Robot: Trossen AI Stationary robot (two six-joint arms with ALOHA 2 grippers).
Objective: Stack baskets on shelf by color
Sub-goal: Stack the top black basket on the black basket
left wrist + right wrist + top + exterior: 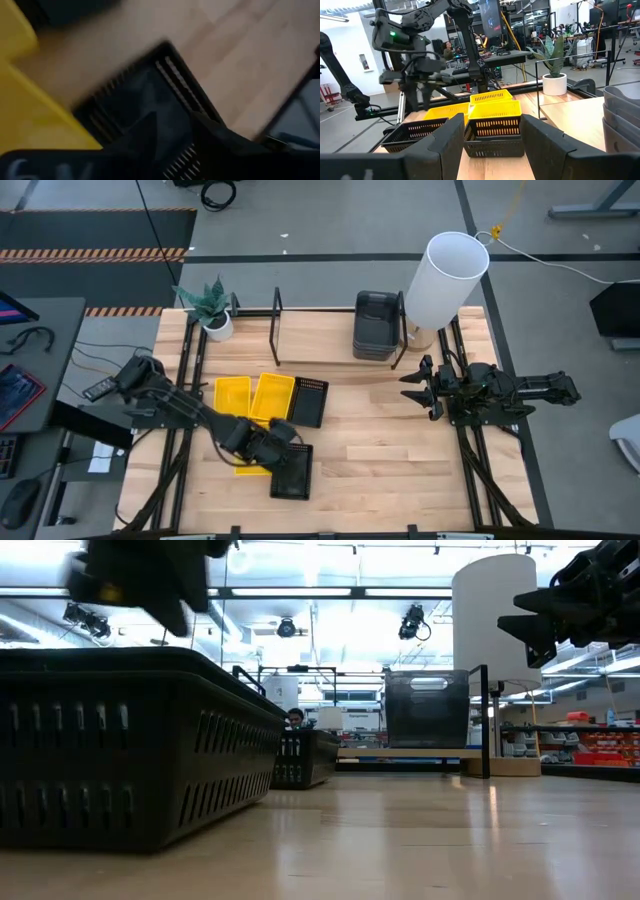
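My left hand [277, 448] is at about 7 o'clock on the light wood worktop [400, 460], low over a small black perforated plastic basket [291, 473] that sits flat on the surface; the fingers reach down to its rim, partly open, but I cannot tell whether they have any grip on it. A yellow plastic basket [252, 463] lies just at 9 o'clock of that black one, mostly hidden under my wrist. Toward 11 o'clock, two more bright yellow baskets [233, 394] sit side by side, with a second black perforated basket [309, 401] touching their 3 o'clock side. The low black metal-tube shelf [277, 315] runs along the 12 o'clock edge; a nested stack of dark grey round-cornered baskets [376, 325] stands in its 3 o'clock end. A tall white cylinder [446, 278] stands just past that stack, and a small potted plant [213, 310] is at the 9 o'clock end. My right hand [420, 387] hangs above the worktop at 3 o'clock, fingers about half open, holding nothing.
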